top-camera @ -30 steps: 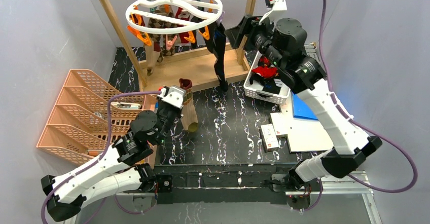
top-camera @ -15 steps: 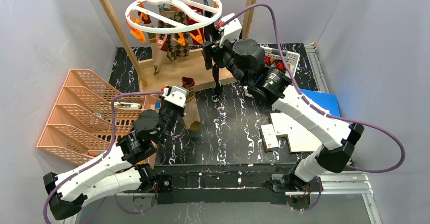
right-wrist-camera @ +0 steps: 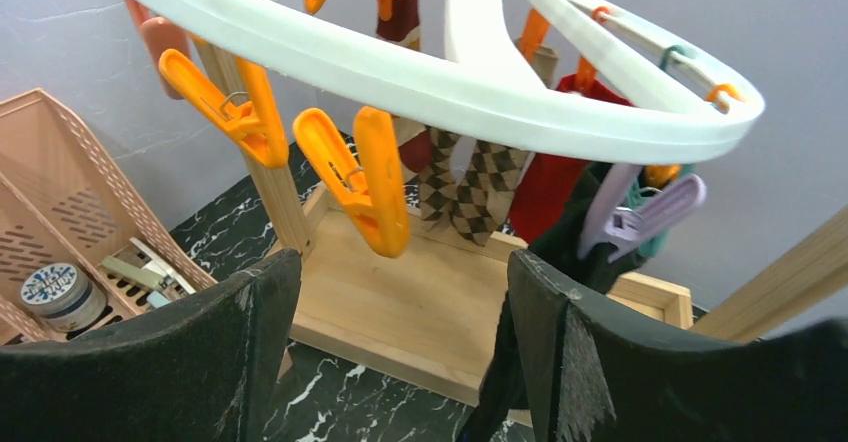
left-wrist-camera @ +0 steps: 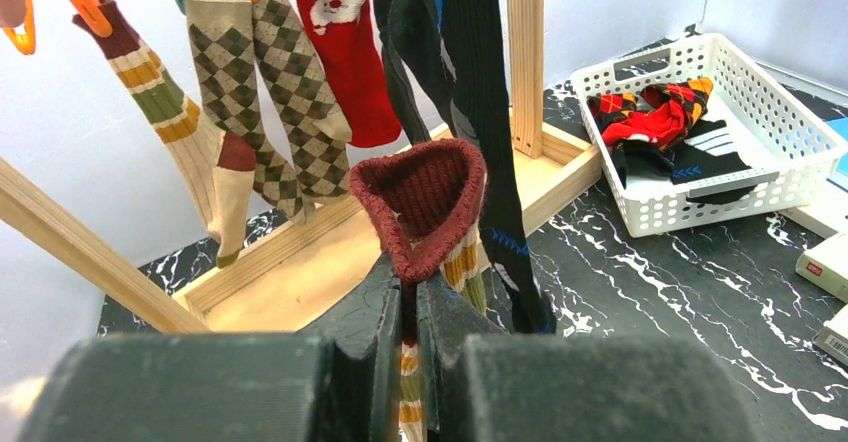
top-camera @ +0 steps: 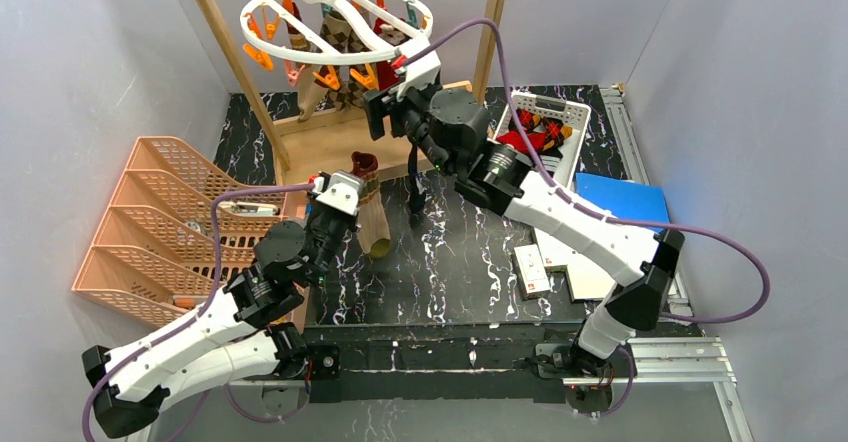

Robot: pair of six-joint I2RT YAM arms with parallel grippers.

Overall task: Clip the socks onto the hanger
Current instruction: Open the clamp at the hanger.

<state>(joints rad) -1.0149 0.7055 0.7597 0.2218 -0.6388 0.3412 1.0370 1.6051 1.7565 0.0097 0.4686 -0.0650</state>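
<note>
The white round hanger (top-camera: 340, 24) hangs from the wooden frame, with orange clips and several socks clipped on. In the left wrist view these are a striped beige sock (left-wrist-camera: 170, 127), two argyle socks (left-wrist-camera: 275, 92), a red Santa sock (left-wrist-camera: 345, 47) and a black sock (left-wrist-camera: 485, 122). My left gripper (top-camera: 352, 190) is shut on the dark-red cuff of a striped sock (left-wrist-camera: 425, 202), held above the table below the hanger. My right gripper (right-wrist-camera: 400, 302) is open just under the hanger ring (right-wrist-camera: 420, 72), with an orange clip (right-wrist-camera: 370, 187) hanging above the gap between its fingers.
A white lattice basket (top-camera: 545, 132) with more socks stands at the back right. A peach tiered rack (top-camera: 160, 227) is on the left. White and blue flat boards (top-camera: 600, 232) and a small box (top-camera: 530, 267) lie at the right. The wooden frame base (top-camera: 340, 142) is behind.
My right arm has swung left from beside the frame's right post to under the hanger's front edge. The hanger has turned and shifted a little. My left gripper has stayed put with its sock.
</note>
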